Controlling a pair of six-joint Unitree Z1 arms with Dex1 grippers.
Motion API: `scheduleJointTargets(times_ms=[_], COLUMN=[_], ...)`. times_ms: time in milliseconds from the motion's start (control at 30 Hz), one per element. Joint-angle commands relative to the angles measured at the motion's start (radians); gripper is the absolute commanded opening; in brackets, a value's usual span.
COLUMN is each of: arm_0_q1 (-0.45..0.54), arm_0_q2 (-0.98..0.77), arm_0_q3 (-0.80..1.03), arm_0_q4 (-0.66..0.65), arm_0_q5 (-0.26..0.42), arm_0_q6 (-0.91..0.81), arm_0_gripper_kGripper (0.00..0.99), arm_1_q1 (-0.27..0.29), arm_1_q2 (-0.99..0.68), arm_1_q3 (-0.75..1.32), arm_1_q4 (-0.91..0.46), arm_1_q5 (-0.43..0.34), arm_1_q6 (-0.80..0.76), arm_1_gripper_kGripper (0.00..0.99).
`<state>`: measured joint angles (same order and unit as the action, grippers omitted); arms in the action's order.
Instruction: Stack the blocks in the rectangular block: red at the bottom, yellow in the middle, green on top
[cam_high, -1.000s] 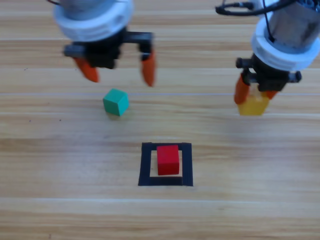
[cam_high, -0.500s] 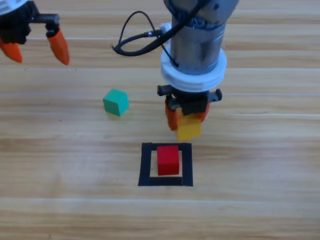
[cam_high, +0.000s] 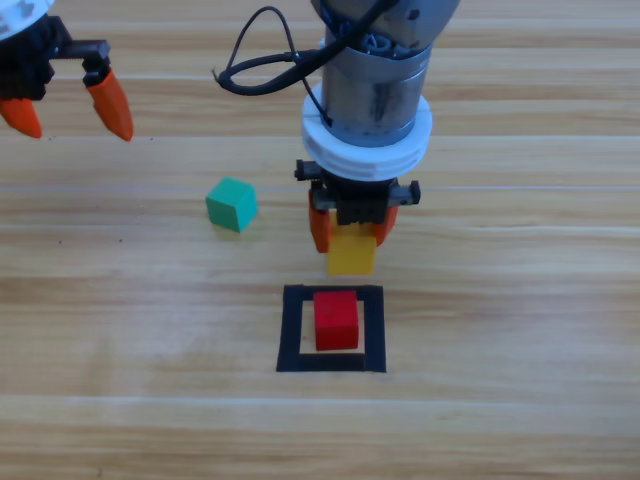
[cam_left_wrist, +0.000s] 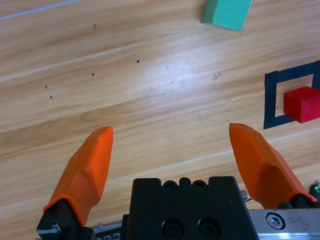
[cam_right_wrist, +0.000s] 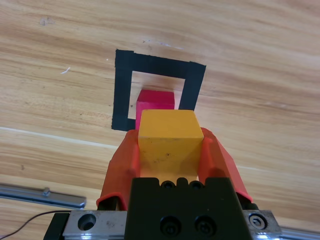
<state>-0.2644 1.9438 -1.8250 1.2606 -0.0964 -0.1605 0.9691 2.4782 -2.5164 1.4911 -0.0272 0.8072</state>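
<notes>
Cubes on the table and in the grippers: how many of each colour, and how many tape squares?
Red cube: 1, inside the black tape square
Yellow cube: 1, held in the right gripper
Teal-green cube: 1, loose on the table
Black tape square: 1
Total: 3 cubes, 4 things

Black tape square (cam_high: 291, 330): red cube (cam_high: 336, 320) inside, its top bare and open from above; right gripper (cam_high: 350, 228), clamped on the yellow cube (cam_high: 351, 254), hangs just behind the square, nothing between them; green cube (cam_high: 231, 204) sits to your left, apart from that path; left gripper (cam_high: 65, 108), jaws apart, parked at the far left corner; wooden table (cam_high: 520, 300) right of the square is bare.
</notes>
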Motion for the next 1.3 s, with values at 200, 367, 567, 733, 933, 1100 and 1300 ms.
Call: scheduleJointTargets(times_ms=[200,367,567,733,933,1100,1300], arm_0_q1=[0.021,0.021,0.021,0.021,0.021,0.021,0.021], arm_0_q2=[-0.014,-0.016,-0.016,-0.016,-0.014,-0.013,-0.011], arm_0_q3=[0.079,0.093,0.108,0.133,0.135,0.139,0.148], arm_0_q4=[-0.061,-0.078,-0.09,-0.109,-0.113,-0.121,-0.129], arm_0_q5=[-0.019,-0.037,-0.04,-0.04,-0.04,-0.04,-0.039], arm_0_q6=[0.004,-0.004,-0.024,-0.025,-0.027,-0.027,-0.027], arm_0_gripper_kGripper=[0.99,0.99,0.99,0.99,0.99,0.99,0.99], arm_1_q1=[0.053,0.053,0.053,0.053,0.051,0.053,0.053], arm_1_q2=[0.12,0.142,0.151,0.16,0.166,0.171,0.176], arm_1_q3=[-0.022,-0.021,-0.021,-0.022,-0.022,-0.022,-0.021], arm_1_q4=[0.009,0.009,0.009,0.009,0.009,0.008,0.009], arm_1_q5=[0.021,0.018,0.016,0.016,0.016,0.016,0.016], arm_1_q6=[0.024,0.012,0.004,-0.003,-0.007,-0.007,-0.007], arm_1_gripper_kGripper=[0.19,0.19,0.19,0.19,0.19,0.19,0.192])
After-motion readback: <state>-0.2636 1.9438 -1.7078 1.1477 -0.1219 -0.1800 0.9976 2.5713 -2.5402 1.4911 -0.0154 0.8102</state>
